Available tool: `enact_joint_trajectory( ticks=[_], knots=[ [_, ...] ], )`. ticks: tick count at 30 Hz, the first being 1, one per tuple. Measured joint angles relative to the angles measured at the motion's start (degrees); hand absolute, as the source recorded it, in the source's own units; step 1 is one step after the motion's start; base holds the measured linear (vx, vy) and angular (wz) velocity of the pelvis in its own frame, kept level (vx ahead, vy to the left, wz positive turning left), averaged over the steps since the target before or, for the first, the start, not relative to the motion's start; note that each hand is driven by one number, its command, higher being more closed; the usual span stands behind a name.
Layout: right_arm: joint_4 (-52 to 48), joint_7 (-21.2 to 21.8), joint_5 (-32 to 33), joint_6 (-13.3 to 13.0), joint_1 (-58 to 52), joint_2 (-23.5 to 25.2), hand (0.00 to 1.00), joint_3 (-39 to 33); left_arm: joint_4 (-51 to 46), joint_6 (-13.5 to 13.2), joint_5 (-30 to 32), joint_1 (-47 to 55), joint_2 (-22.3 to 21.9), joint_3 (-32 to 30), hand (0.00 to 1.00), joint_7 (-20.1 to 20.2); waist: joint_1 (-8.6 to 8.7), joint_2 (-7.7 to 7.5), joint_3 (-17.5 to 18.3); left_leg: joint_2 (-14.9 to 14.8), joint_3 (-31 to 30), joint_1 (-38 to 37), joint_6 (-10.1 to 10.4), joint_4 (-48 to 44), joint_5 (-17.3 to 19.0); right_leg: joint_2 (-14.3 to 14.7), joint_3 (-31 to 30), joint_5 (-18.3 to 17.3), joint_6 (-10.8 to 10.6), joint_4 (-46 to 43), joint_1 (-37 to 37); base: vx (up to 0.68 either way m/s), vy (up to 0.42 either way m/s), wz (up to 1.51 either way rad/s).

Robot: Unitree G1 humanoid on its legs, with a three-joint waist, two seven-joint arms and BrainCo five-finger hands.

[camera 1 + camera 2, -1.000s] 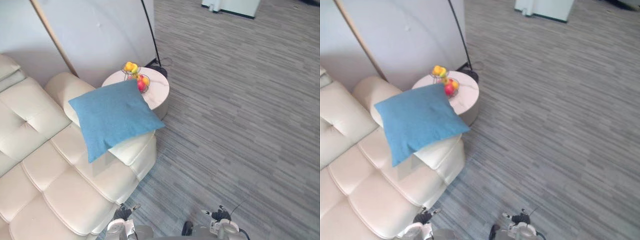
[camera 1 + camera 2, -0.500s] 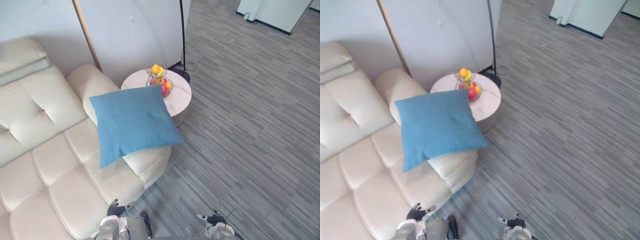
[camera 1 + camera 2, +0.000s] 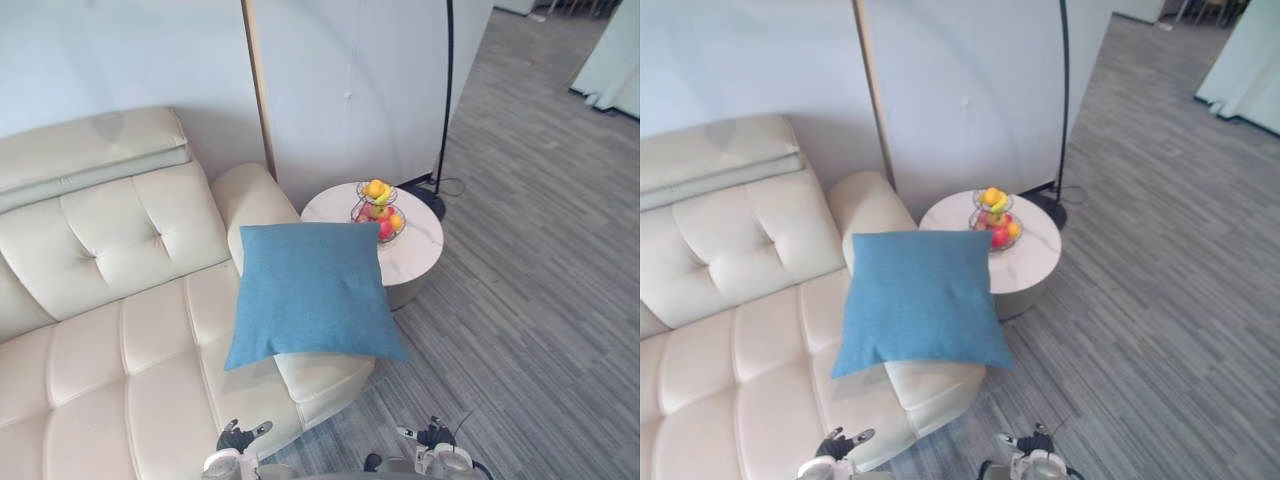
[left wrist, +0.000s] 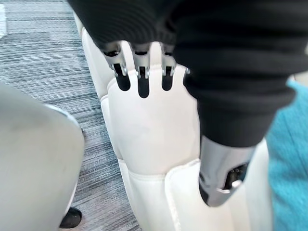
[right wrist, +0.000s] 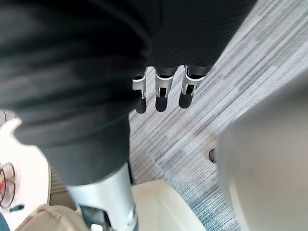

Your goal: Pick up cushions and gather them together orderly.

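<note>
A blue square cushion [image 3: 312,290] lies tilted on the right end of a cream leather sofa [image 3: 110,330], resting partly on the armrest and overhanging the seat's front. My left hand [image 3: 232,452] hangs low by the sofa's front edge, well below the cushion. In the left wrist view its fingers [image 4: 139,72] are straight and hold nothing, with the sofa's edge [image 4: 149,144] past them and the cushion [image 4: 288,159] off to one side. My right hand [image 3: 436,450] hangs over the carpet, its fingers [image 5: 163,89] straight and empty.
A round white side table [image 3: 415,255] with a wire fruit basket [image 3: 378,205] stands right beside the armrest. A black floor lamp pole [image 3: 447,90] and a wooden pole [image 3: 258,90] rise by the wall behind. Grey striped carpet [image 3: 540,300] stretches to the right.
The whole picture has shifted: the camera has turned toward the sofa, so its backrest and the wall now show. The cushion lies as before and both hands still hang low.
</note>
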State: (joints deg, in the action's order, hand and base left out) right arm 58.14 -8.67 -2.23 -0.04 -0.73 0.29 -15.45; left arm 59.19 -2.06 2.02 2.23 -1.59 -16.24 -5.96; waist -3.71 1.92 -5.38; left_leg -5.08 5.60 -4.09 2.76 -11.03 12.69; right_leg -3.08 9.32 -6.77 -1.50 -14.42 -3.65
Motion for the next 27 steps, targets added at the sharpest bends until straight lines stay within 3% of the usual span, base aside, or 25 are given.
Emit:
enact_joint_trajectory(
  ticks=[5, 7, 11, 18, 27],
  knots=[
    [-0.5, -0.4, 1.2, 0.0, -0.4, 0.2, 0.0, 0.0, -0.9, -0.1, -2.2, -0.8, -0.3, -0.3, 0.0, -0.1, 0.03, -0.81, 0.2, -1.3, -0.7, 0.1, 1.0, -0.2, -0.6, 0.3, 5.3, -0.1, 0.2, 2.7, 3.6, 0.05, -0.085, 0.55],
    [-2.0, -0.9, 2.4, -0.3, -0.1, 1.0, 0.0, 0.0, -2.1, -0.1, -4.3, -0.7, 0.4, -0.2, 0.0, -0.7, -0.09, -2.13, 0.2, -1.1, -0.9, 1.0, 1.2, -0.3, -0.7, 0.1, 5.7, 0.0, 0.3, 3.4, 3.6, -0.06, 0.002, 0.15],
    [-10.3, -1.7, 3.5, -0.3, -2.4, 1.9, 0.0, -0.1, -5.0, -0.1, -7.0, 0.1, 0.8, 0.1, 0.0, -1.6, 0.11, -3.16, 0.9, -0.6, -1.0, 1.6, 1.4, 0.0, -0.9, -0.2, 5.9, 0.7, 1.0, 4.7, 3.7, -0.04, 0.026, 0.04],
    [-32.0, -3.7, 3.5, -1.9, -3.6, -2.2, 0.0, -2.6, -18.0, -0.5, -9.1, 0.9, 6.8, 1.6, 0.0, -1.7, 0.25, -2.69, 1.4, 0.7, -1.4, 1.2, 1.4, 5.7, -4.0, -0.9, 7.0, 2.4, 0.7, 8.0, 3.7, 0.02, 0.012, 0.09],
    [-34.4, -3.9, 7.0, -2.3, 1.8, -4.5, 0.0, -3.9, -29.2, -1.7, -12.7, 0.3, 11.9, 0.4, 0.0, -3.1, 0.33, -2.82, 1.4, 0.9, -3.2, 1.1, 1.7, 11.0, -7.0, -0.3, 8.8, 2.8, 0.8, 10.8, 3.5, 0.06, -0.009, 0.12]
  ],
)
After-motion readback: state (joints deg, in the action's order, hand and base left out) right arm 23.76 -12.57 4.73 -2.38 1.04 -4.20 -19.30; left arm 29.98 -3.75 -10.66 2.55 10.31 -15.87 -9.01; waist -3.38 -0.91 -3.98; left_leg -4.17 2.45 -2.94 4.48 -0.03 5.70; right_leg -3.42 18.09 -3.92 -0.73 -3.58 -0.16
